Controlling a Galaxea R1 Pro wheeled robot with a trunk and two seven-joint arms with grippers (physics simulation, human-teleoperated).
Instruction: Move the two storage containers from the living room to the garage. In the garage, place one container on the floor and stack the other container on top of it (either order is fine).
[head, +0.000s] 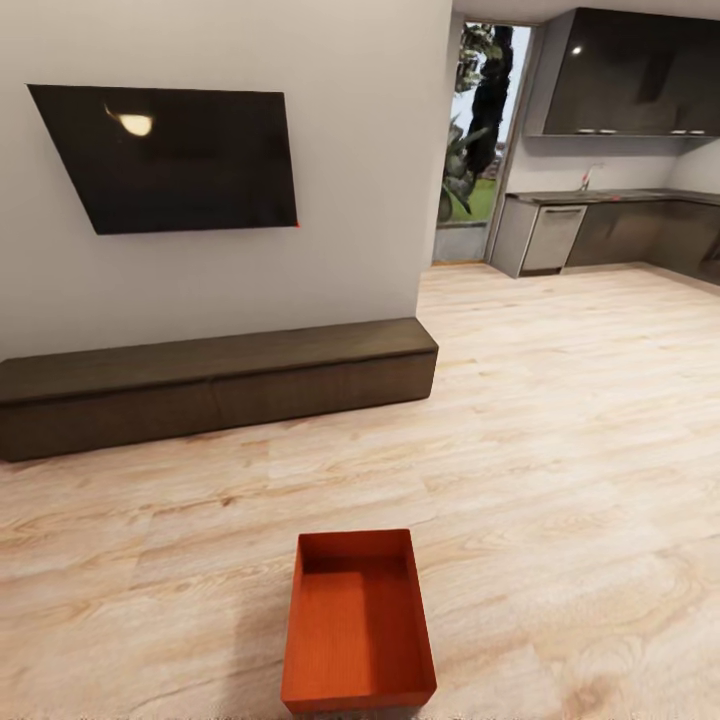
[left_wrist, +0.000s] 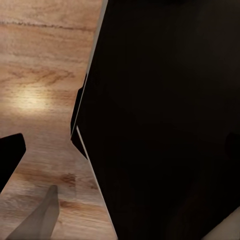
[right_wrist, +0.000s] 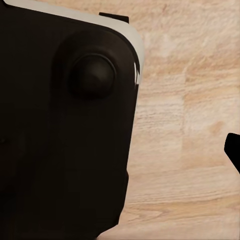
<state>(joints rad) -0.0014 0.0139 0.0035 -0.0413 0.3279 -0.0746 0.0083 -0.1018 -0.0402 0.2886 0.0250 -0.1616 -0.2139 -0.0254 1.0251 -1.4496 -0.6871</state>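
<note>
Storage container (head: 358, 622): one orange-red, open-topped rectangular bin sitting flat and upright on the light wood plank floor (head: 560, 470) of the living room, nearest the camera in the head view, its long axis running away from the viewer and its interior empty. It stands well apart from the furniture behind it.

Beyond it, a long dark low cabinet (head: 215, 385) runs along the foot of a white wall (head: 360, 150), and a dark wall-mounted screen (head: 170, 158) hangs above the cabinet. Farther off, past the wall's end, lies a kitchen with dark cabinets (head: 630, 75), a counter (head: 610, 197) with a tap, and a tall glazed opening (head: 480, 130) showing greenery outside.

Arm pose: both wrist cameras look down at the plank floor past large dark body panels (left_wrist: 170, 120) close to the lens. In the left wrist view a pale grey finger-like part (left_wrist: 42, 220) and a dark tip show at the frame's margin; in the right wrist view a rounded dark knob (right_wrist: 92, 75) sits on the panel. Whether either pair of jaws is spread or pressed together cannot be told.
</note>
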